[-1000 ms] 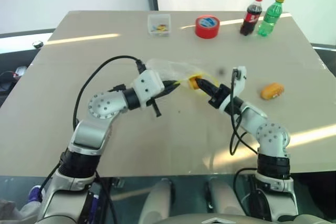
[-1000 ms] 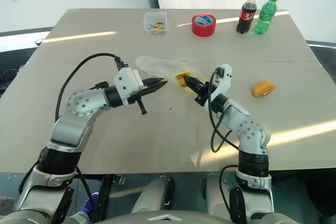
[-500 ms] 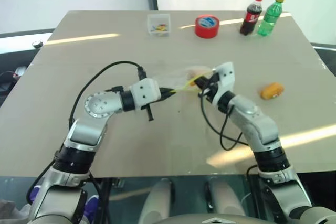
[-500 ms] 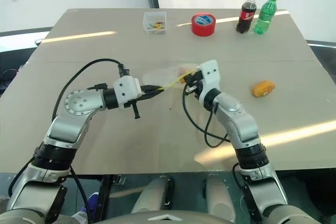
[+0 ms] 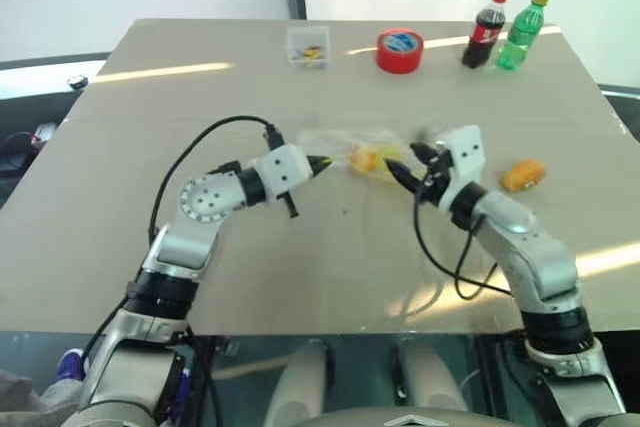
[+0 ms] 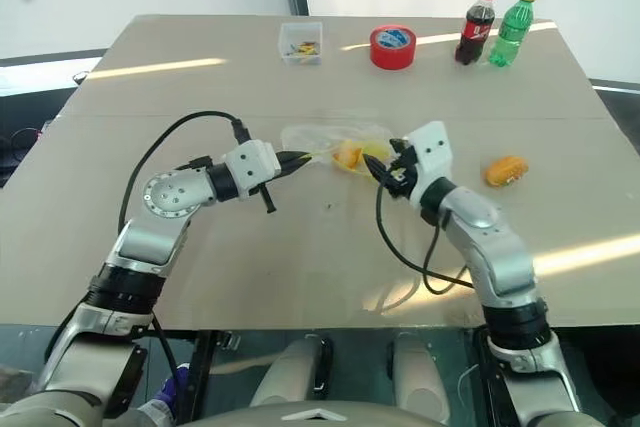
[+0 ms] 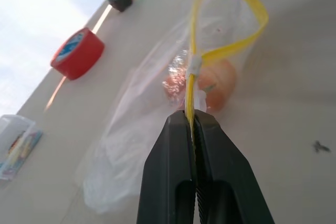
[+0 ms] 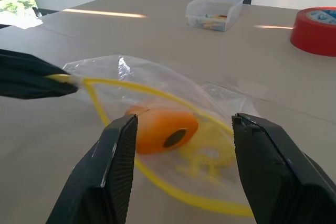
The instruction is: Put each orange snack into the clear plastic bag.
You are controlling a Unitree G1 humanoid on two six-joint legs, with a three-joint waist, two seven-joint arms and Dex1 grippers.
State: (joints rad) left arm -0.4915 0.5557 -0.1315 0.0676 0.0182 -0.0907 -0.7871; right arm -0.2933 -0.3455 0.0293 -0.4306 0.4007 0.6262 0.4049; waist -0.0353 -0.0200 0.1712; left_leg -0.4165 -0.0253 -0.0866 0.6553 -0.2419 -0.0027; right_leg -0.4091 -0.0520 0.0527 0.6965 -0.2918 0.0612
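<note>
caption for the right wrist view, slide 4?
Open right pincer facing an orange snack inside the clear bag, whose yellow strip the left pincer pinches.

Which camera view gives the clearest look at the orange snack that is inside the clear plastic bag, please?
The right wrist view: the orange snack sits large between the open right claw fingers, inside the clear plastic bag. The left wrist view shows it blurred behind the yellow strip; the eye views show a small orange spot.

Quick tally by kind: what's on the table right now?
Glossy orange oval snacks: 2 (in bag; on table)
Clear plastic zip bag: 1
Plastic drink bottles: 2 (dark cola; green)
Red tape roll: 1
Small clear rigid box: 1
Total: 7
</note>
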